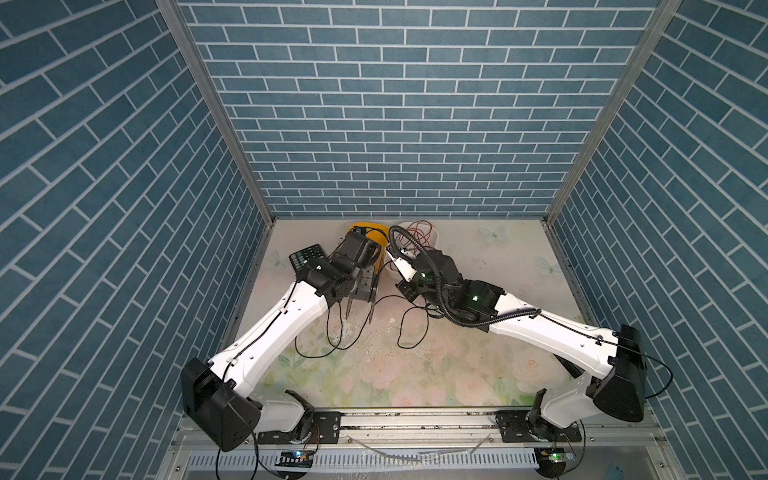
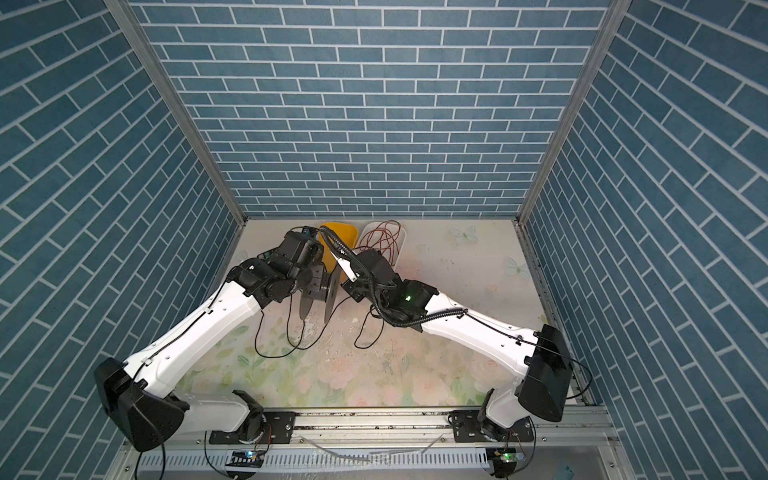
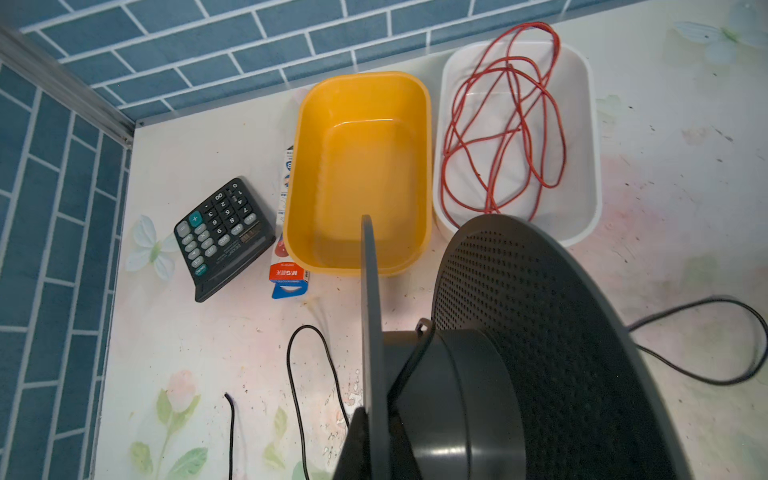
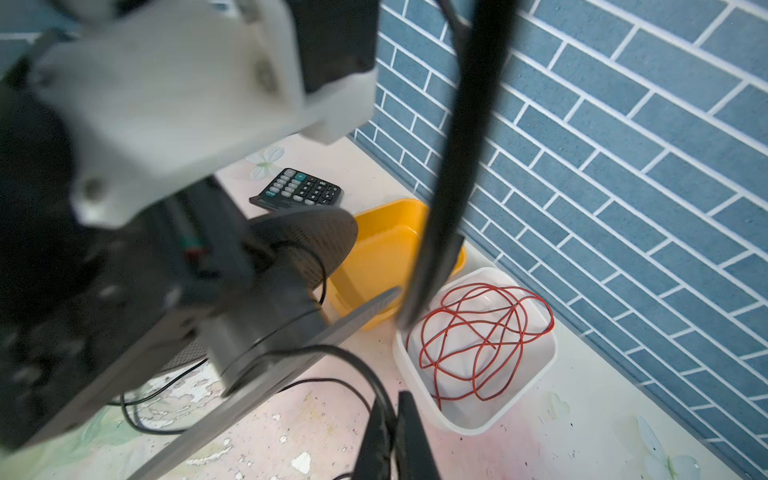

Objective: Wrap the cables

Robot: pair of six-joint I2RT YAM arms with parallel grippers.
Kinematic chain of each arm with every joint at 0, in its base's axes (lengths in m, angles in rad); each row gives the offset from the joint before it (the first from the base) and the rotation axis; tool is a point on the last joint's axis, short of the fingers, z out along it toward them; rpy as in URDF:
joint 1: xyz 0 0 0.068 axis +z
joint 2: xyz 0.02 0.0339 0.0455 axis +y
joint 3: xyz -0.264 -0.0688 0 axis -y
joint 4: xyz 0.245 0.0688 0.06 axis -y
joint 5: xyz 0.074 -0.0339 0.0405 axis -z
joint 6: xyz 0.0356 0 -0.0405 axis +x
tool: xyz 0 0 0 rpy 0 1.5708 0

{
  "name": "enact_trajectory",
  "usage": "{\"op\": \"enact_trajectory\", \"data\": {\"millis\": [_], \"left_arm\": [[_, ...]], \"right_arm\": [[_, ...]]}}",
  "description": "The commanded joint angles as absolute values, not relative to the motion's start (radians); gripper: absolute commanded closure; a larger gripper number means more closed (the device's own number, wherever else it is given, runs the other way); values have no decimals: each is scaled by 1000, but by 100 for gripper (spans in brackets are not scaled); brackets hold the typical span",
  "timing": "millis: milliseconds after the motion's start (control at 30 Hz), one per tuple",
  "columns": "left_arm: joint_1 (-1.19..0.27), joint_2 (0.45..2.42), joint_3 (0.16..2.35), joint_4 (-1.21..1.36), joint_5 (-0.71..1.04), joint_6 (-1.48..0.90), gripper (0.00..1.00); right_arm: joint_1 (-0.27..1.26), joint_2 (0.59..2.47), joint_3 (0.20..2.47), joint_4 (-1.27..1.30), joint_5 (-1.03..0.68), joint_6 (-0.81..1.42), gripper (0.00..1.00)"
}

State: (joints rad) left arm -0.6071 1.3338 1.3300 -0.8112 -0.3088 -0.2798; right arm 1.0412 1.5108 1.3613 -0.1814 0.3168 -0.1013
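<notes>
Left pincer [image 3: 371,440] clamped on the grey spool [image 3: 540,332], right pincer [image 4: 392,419] pinched on the black cord [image 3: 307,326], slack looped on the worktop [image 1: 415,374] beneath: risk that loose loops tangle or snag a flange if tension drops.

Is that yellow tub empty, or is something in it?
Empty. In the left wrist view the yellow tub shows only its bare floor.
</notes>
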Motion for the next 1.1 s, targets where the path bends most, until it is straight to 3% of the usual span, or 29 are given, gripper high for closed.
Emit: {"op": "enact_trajectory", "data": {"millis": [0, 233, 533, 800, 1067], "left_arm": [[-618, 1294, 1337, -837, -279, -243, 100], [-618, 1245, 1376, -854, -138, -246, 100], [-617, 1228, 1482, -905, 22, -287, 100], [-605, 1274, 1657, -978, 62, -269, 100], [-558, 1327, 1751, -986, 139, -262, 100]], "right_arm": [[983, 1539, 1457, -237, 227, -74, 100], [846, 1579, 1467, -276, -7, -1, 98], [704, 1576, 1307, -163, -334, 67, 93], [682, 1508, 1114, -39, -409, 119, 67], [682, 1368, 923, 35, -367, 132, 46]]}}
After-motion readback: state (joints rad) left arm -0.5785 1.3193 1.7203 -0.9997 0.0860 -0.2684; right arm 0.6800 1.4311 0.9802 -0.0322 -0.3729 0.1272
